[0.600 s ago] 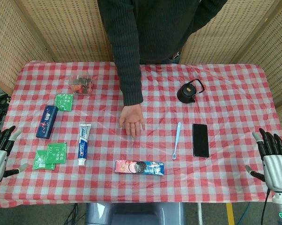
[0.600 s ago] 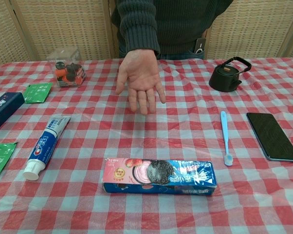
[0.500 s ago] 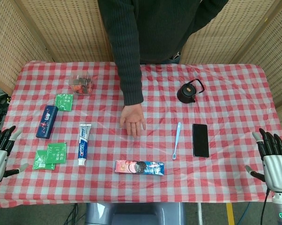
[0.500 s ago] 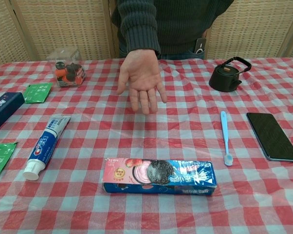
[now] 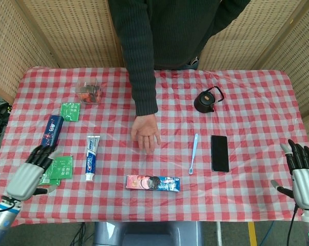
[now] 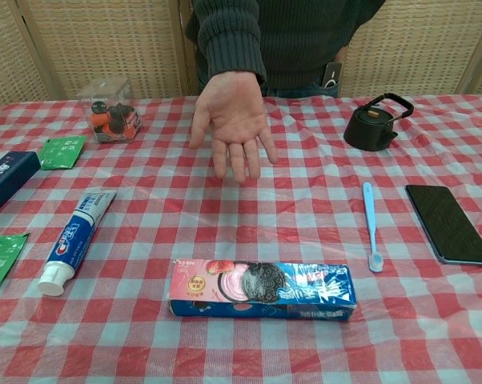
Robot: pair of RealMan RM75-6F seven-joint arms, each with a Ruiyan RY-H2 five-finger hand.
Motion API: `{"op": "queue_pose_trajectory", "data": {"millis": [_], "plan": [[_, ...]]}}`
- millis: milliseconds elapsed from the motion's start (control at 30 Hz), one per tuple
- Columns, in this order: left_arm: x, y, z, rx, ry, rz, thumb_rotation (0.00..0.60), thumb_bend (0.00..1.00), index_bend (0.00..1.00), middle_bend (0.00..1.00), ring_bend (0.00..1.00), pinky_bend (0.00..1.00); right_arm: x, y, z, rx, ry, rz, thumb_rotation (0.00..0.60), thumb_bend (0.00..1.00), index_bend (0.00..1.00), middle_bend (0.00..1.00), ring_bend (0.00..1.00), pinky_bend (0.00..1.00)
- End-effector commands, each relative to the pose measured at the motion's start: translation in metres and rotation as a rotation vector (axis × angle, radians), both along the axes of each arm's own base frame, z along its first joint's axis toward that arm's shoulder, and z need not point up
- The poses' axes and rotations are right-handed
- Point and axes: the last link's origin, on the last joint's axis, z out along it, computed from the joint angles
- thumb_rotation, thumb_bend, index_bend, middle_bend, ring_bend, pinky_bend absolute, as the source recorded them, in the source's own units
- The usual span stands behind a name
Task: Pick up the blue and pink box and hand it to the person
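The blue and pink box (image 5: 153, 183) (image 6: 263, 290) lies flat near the table's front edge, long side left to right. The person's hand (image 5: 145, 133) (image 6: 230, 126) is held out palm up over the middle of the table, behind the box. My left hand (image 5: 30, 172) hovers over the table's front left corner above the green packets, fingers apart, holding nothing, well left of the box. My right hand (image 5: 301, 173) stays over the table's front right corner, fingers spread and empty. Neither hand shows in the chest view.
A toothpaste tube (image 5: 91, 158), green packets (image 5: 60, 167), a dark blue box (image 5: 51, 132) and a clear tub (image 5: 89, 92) lie on the left. A toothbrush (image 5: 193, 154), black phone (image 5: 219, 152) and small black kettle (image 5: 207, 100) lie on the right.
My left hand has moved right and forward, from over the table's left edge to above the green packets. The right hand and the box stay put; the person's hand barely shifted.
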Motion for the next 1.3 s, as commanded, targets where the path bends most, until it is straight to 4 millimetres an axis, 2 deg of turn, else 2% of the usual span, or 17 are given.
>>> {"op": "queue_pose_trajectory", "data": {"millis": [33,67,167,500,667,867,967,1133,1167,1233,1300], "plan": [[0.041,0.011,-0.039,-0.170,0.009,-0.133,0.600,0.00,0.02,0.00,0.03,0.14,-0.002,-0.003,0.000,-0.001,0.003,-0.014,0.600,0.00,0.01,0.00,0.00,0.00],[0.047,0.014,-0.045,-0.187,0.011,-0.147,0.600,0.00,0.04,0.00,0.05,0.17,-0.003,-0.003,0.000,-0.001,0.004,-0.018,0.600,0.00,0.01,0.00,0.00,0.00],[0.071,0.024,-0.067,-0.243,0.017,-0.179,0.600,0.00,0.08,0.00,0.08,0.18,-0.005,-0.005,0.001,-0.004,0.005,-0.031,0.600,0.00,0.01,0.00,0.00,0.00],[0.141,0.050,-0.129,-0.402,0.020,-0.223,0.600,0.00,0.09,0.01,0.09,0.20,-0.015,-0.011,0.001,-0.015,0.024,-0.079,0.600,0.00,0.01,0.00,0.00,0.00],[0.168,0.059,-0.163,-0.452,0.035,-0.234,0.600,0.00,0.10,0.01,0.09,0.21,-0.017,-0.012,0.001,-0.023,0.031,-0.092,0.600,0.00,0.01,0.00,0.00,0.00],[0.196,0.067,-0.193,-0.498,0.027,-0.236,0.600,0.00,0.13,0.01,0.09,0.21,-0.022,-0.016,0.002,-0.028,0.035,-0.117,0.600,0.00,0.01,0.00,0.00,0.00],[0.206,0.072,-0.206,-0.514,0.036,-0.226,0.600,0.00,0.15,0.03,0.11,0.25,-0.024,-0.018,0.003,-0.030,0.033,-0.126,0.600,0.00,0.01,0.00,0.00,0.00],[0.217,0.078,-0.220,-0.496,0.062,-0.224,0.600,0.00,0.21,0.10,0.18,0.32,-0.026,-0.020,0.002,-0.028,0.033,-0.131,0.600,0.00,0.01,0.00,0.00,0.00],[0.218,0.079,-0.223,-0.493,0.071,-0.221,0.600,0.00,0.25,0.14,0.22,0.36,-0.026,-0.020,0.002,-0.027,0.034,-0.133,0.600,0.00,0.01,0.00,0.00,0.00],[0.220,0.080,-0.225,-0.491,0.070,-0.209,0.600,0.00,0.37,0.26,0.33,0.45,-0.027,-0.021,0.002,-0.027,0.036,-0.134,0.600,0.00,0.01,0.00,0.00,0.00],[0.222,0.081,-0.226,-0.479,0.071,-0.210,0.600,0.00,0.53,0.42,0.45,0.55,-0.027,-0.021,0.002,-0.028,0.037,-0.136,0.600,0.00,0.01,0.00,0.00,0.00]]}}
